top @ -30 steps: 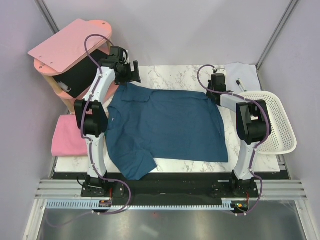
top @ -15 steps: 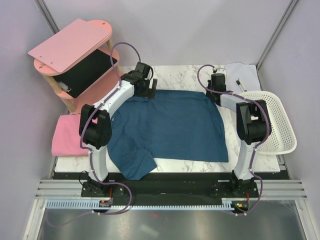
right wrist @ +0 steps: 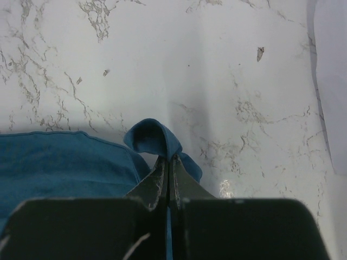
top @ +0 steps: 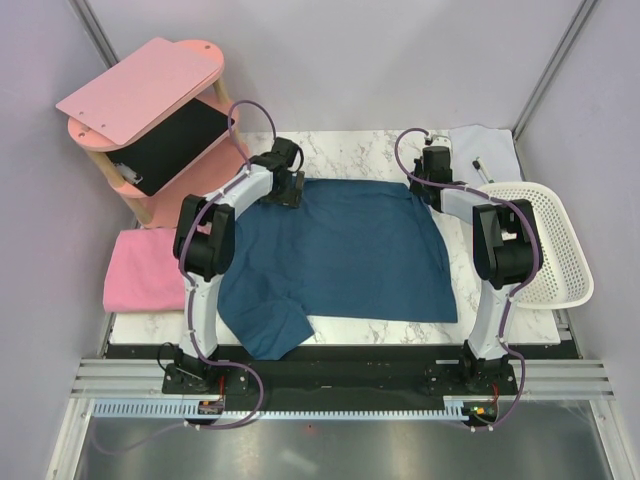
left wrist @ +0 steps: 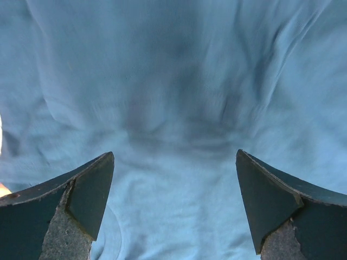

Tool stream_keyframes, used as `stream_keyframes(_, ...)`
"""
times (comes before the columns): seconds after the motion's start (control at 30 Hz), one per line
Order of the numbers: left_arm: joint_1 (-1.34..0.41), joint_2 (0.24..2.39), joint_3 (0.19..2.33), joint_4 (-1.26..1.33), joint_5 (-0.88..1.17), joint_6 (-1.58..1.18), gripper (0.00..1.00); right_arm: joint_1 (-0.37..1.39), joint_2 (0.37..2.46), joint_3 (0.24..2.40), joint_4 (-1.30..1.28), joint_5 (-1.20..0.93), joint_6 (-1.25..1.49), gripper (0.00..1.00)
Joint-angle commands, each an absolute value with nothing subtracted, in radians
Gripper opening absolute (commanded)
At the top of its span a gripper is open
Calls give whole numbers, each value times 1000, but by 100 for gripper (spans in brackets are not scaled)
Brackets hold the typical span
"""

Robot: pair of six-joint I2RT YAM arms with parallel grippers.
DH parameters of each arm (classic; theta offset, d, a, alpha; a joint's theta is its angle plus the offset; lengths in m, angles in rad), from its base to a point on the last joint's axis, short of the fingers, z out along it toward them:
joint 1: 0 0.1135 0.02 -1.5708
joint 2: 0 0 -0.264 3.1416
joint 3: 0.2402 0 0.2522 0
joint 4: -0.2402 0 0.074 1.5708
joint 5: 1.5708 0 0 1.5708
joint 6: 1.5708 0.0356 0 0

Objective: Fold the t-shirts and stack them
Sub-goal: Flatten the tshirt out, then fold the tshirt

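The dark teal-blue t-shirt lies spread flat on the marble table, with one sleeve sticking out at the near left. My left gripper hovers over the shirt's far left corner. In the left wrist view it is open and empty, with teal cloth filling the view beneath it. My right gripper is at the shirt's far right corner. In the right wrist view it is shut on a pinched loop of teal cloth. The pink t-shirt lies folded at the table's left edge.
A rigid pink wooden shelf stands at the far left with a black panel inside. A white mesh basket sits at the right edge. A small white cloth with a pen lies at the far right corner.
My left gripper moved right and nearer, from beside the shelf onto the shirt's far left corner. The shirt's far left sleeve is now tucked inward. The right arm has not moved.
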State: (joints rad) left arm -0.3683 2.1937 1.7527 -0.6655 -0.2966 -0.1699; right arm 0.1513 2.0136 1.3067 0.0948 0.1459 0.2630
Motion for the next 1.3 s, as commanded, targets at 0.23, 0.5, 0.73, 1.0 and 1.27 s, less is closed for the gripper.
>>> stream_keyframes(0.23, -357, 2293, 1905, -598, -284, -166, 99, 153, 2040, 1342, 135, 107, 276, 0)
stream_keyframes(0.5, -359, 2303, 1922, -597, -252, -172, 95, 153, 2045, 1348, 132, 104, 275, 0)
stream_keyframes(0.73, -357, 2316, 1933, -594, -244, -163, 86, 153, 2045, 1347, 130, 101, 275, 0)
stream_keyframes(1.0, -354, 2183, 1769, -556, -291, -236, 91, 153, 2042, 1342, 132, 97, 275, 0)
stream_keyframes(1.27, -328, 1843, 1338, -308, -186, -413, 94, 152, 2042, 1339, 137, 81, 279, 0)
